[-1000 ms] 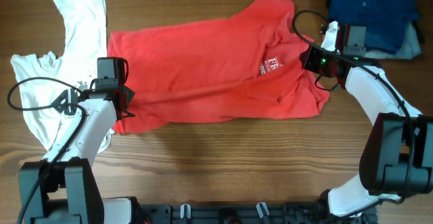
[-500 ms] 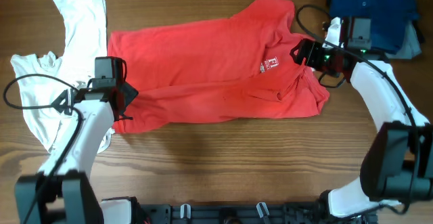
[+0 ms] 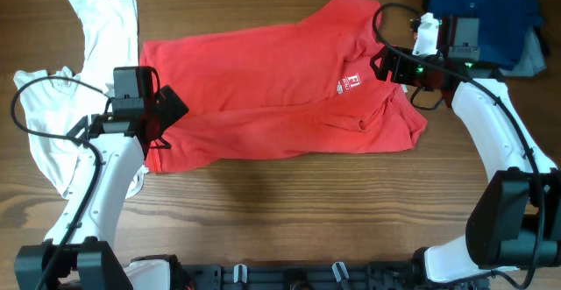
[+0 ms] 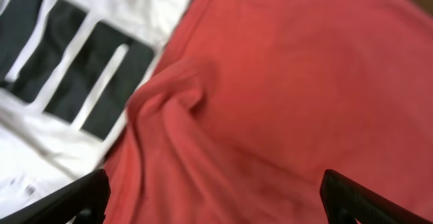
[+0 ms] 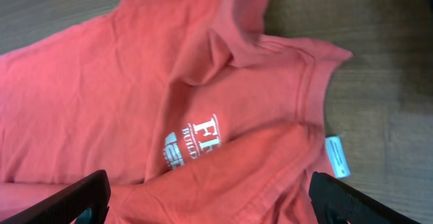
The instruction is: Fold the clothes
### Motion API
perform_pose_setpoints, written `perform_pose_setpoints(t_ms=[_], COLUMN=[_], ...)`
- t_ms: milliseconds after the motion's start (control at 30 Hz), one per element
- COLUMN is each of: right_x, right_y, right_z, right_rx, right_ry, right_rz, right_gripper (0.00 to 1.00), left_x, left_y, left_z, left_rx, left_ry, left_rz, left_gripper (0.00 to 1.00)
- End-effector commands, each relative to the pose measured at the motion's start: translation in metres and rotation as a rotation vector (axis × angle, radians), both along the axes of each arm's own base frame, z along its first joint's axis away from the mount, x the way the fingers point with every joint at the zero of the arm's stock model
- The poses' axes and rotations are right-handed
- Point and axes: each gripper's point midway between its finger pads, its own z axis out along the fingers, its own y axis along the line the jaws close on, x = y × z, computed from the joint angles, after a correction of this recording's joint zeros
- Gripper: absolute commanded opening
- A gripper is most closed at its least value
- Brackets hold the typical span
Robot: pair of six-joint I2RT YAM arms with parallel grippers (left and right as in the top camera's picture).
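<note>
The red T-shirt (image 3: 280, 88) lies across the middle of the table, its near part doubled over along its length, white chest lettering (image 3: 352, 84) showing. My left gripper (image 3: 168, 113) hangs open over the shirt's left end, nothing between its fingers (image 4: 81, 200). In the left wrist view, bunched red cloth (image 4: 284, 82) lies below beside a white shirt with black print (image 4: 67, 61). My right gripper (image 3: 382, 64) stands open above the collar, empty. The right wrist view shows the lettering (image 5: 196, 143), the neck tag (image 5: 336, 156) and the gripper (image 5: 210, 207) wide apart.
The white shirt (image 3: 53, 123) sprawls at the left edge, partly under the left arm. A dark blue folded garment (image 3: 482, 10) on a lighter one (image 3: 535, 58) sits at the far right corner. Bare wood (image 3: 289, 211) runs along the near side.
Both grippers have opened and let go of the red shirt. The left one has shifted slightly right and away; the right one has moved slightly away over the collar.
</note>
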Motion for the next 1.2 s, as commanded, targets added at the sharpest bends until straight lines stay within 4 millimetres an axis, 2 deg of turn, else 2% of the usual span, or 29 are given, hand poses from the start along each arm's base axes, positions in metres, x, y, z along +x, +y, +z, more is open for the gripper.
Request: perform_pose_setpoints(t_ms=[0,133,233,267,400,533,633,733,933,1167], right_x=[0.024,0.049,0.063,0.068,0.074,0.069,0.068,0.068,0.064,0.059], right_y=[0.002,-0.003,-0.003,-0.003,-0.002,0.002,0.003,0.004,0.01,0.011], right_z=[0.037,0.058,0.064,0.065,0.06,0.053,0.053,0.053,0.049,0.044], right_rx=[-0.053,-0.092,-0.097,-0.098,-0.102,-0.121,-0.127,-0.126,-0.125,-0.124], right_ry=[-0.118,-0.191,-0.22,-0.223,-0.22,-0.2,-0.198,-0.198,-0.179,-0.15], right_rz=[0.032,0.025,0.03,0.032,0.039,0.071,0.081,0.082,0.097,0.101], right_gripper=[0.95,0.95,0.95,0.95,0.95,0.95,0.95,0.95,0.95,0.95], left_x=[0.042,0.086,0.118,0.137,0.185,0.219,0.228,0.23,0.231,0.234], left_y=[-0.008,-0.006,-0.005,-0.003,0.008,0.032,0.048,0.053,0.051,0.047], left_z=[0.047,0.069,0.069,0.064,0.046,0.022,0.003,-0.014,-0.042,-0.058], left_rx=[0.01,0.055,0.081,0.094,0.117,0.132,0.147,0.129,0.121,0.093], left_ry=[-0.117,-0.155,-0.144,-0.128,-0.11,-0.104,-0.095,-0.081,-0.046,-0.045], left_rz=[-0.134,-0.191,-0.231,-0.25,-0.254,-0.22,-0.23,-0.264,-0.315,-0.325], left_gripper=[0.99,0.99,1.0,0.99,1.0,1.0,0.99,0.98,0.91,0.83])
